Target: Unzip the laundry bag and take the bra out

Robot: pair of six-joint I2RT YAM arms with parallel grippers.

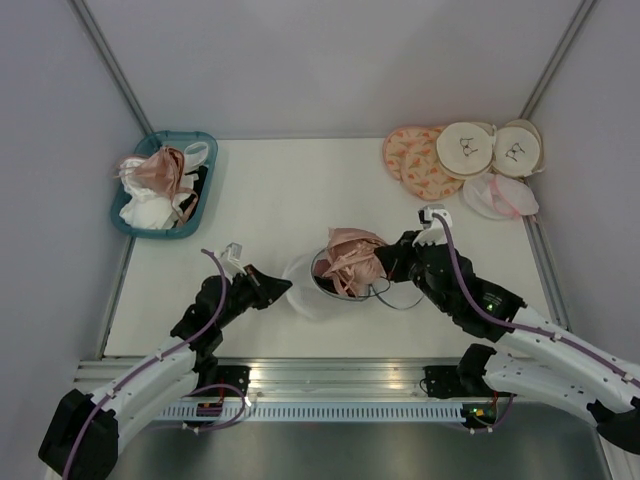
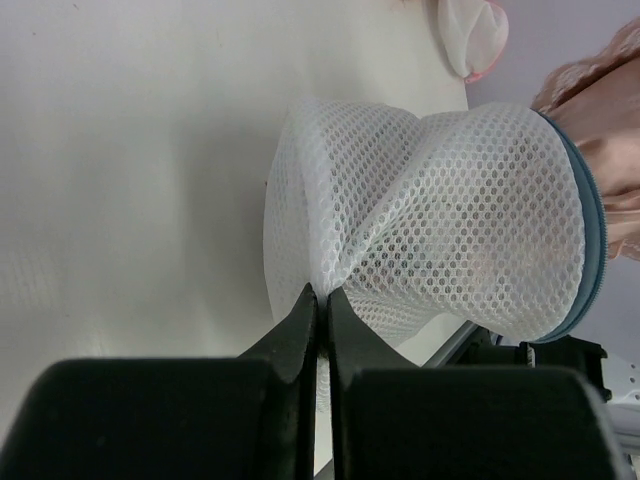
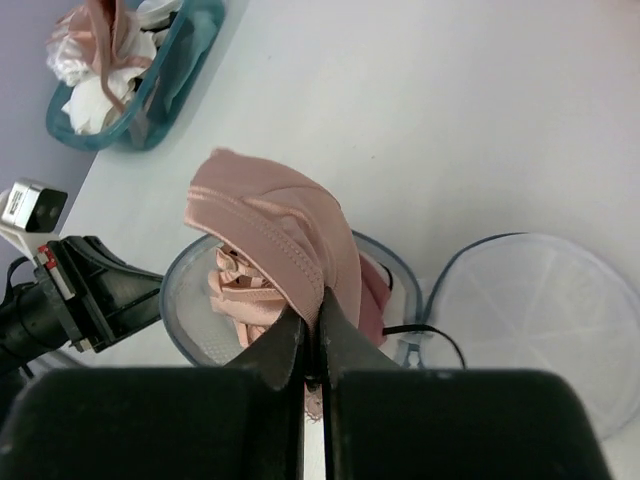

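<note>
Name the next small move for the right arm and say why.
Probably raise the right pincer, drawing the bra clear. It is shut on the bra, which sits half out of the unzipped laundry bag, lid lying open beside it. The left pincer pinches the bag's mesh wall, so the bag should stay down.

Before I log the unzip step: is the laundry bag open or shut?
Open: the laundry bag has its lid flipped aside, and the bra sticks out above its rim.
</note>
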